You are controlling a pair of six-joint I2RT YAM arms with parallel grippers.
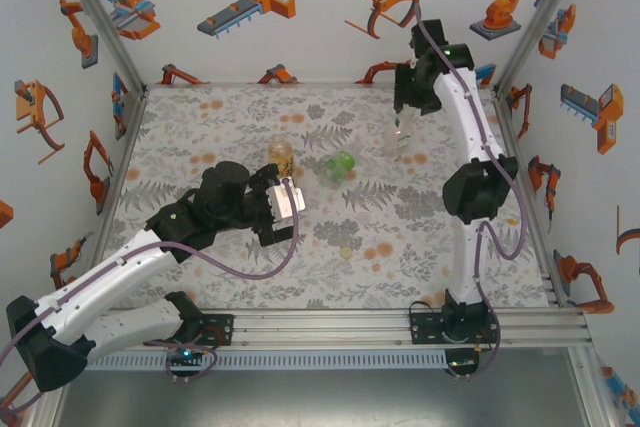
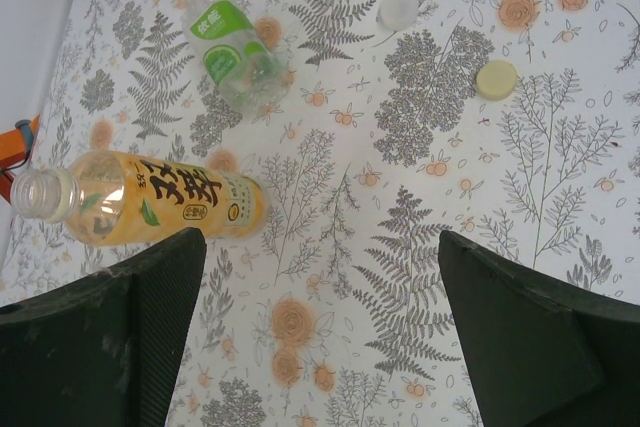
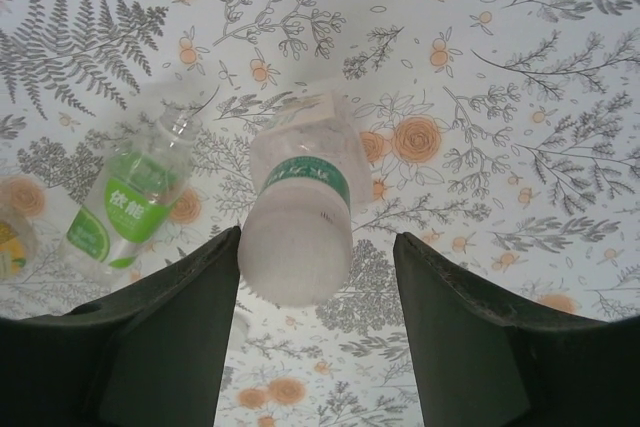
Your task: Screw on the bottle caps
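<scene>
While your right hand (image 3: 312,247) stands partly parted around the upright clear bottle (image 3: 300,182), a gap shows beside one finger, so it grips nothing. Your left hand (image 2: 320,277) gapes wide and empty over the table (image 2: 330,197), near the amber bottle (image 2: 150,205) and green bottle (image 2: 232,47). The whitish cap (image 2: 397,9) and yellowish cap (image 2: 497,79) lie near each other, untouched.

One overhead, two close downward wrist-views
</scene>
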